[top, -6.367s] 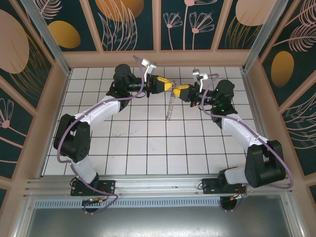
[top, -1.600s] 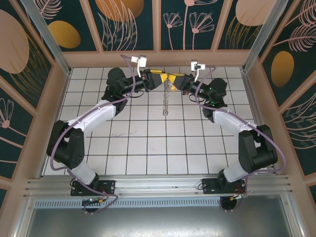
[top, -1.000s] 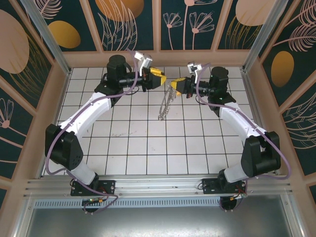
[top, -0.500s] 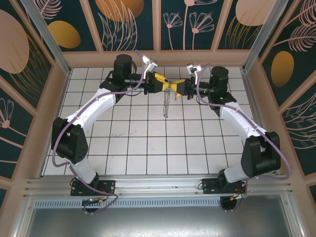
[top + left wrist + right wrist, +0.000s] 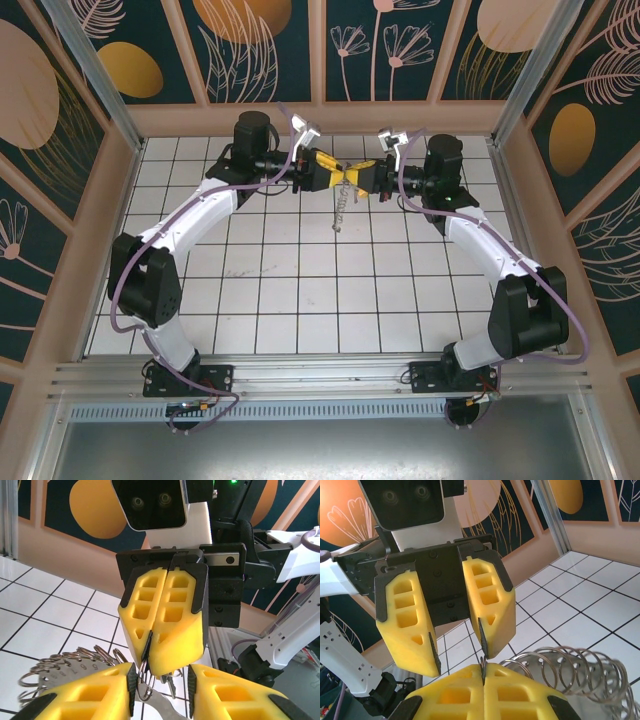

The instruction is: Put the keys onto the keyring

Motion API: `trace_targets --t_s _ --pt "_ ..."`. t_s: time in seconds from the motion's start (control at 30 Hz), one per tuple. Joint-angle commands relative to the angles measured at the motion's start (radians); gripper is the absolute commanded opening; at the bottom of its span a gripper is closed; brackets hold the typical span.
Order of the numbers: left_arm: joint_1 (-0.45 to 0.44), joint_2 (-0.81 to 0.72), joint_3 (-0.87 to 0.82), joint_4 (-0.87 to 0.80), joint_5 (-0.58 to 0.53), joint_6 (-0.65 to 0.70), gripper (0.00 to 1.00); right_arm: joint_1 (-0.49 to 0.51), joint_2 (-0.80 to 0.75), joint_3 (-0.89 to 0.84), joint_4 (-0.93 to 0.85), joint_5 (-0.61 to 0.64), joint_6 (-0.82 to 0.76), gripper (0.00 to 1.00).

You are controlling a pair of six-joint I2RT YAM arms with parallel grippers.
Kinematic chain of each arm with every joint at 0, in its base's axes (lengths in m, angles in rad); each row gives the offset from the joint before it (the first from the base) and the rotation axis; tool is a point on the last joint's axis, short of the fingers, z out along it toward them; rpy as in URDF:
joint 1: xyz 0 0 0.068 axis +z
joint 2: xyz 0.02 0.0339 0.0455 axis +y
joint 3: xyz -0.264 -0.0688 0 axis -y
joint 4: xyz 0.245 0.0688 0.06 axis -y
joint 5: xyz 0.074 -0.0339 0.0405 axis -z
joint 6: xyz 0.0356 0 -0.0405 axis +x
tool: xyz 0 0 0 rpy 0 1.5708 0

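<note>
We are mid-threading: our right gripper (image 5: 358,179) is clenched on the keyring (image 5: 342,207) hanging at far centre, and our left gripper (image 5: 338,172) stands parted just beside it. The key seems hidden, so next we must locate it.

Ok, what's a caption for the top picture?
Left gripper and right gripper meet above the tiles, keyring dangling between them.
</note>
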Motion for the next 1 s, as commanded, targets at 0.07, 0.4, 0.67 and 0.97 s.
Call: trace_targets --t_s 0.07,0.4,0.67,0.97 --pt "0.003 0.016 -0.006 0.070 0.048 -0.035 0.33 -0.008 -0.024 0.020 0.082 -0.022 0.021 0.00" --pt "0.002 0.027 -0.028 0.102 0.035 -0.055 0.33 -0.008 -0.021 0.014 0.103 -0.018 0.034 0.00" --pt "0.001 0.029 -0.050 0.203 0.038 -0.127 0.25 -0.007 -0.012 0.011 0.117 -0.019 0.045 0.00" --pt "-0.015 0.031 -0.050 0.251 0.041 -0.160 0.14 -0.007 -0.007 0.005 0.133 -0.014 0.057 0.00"
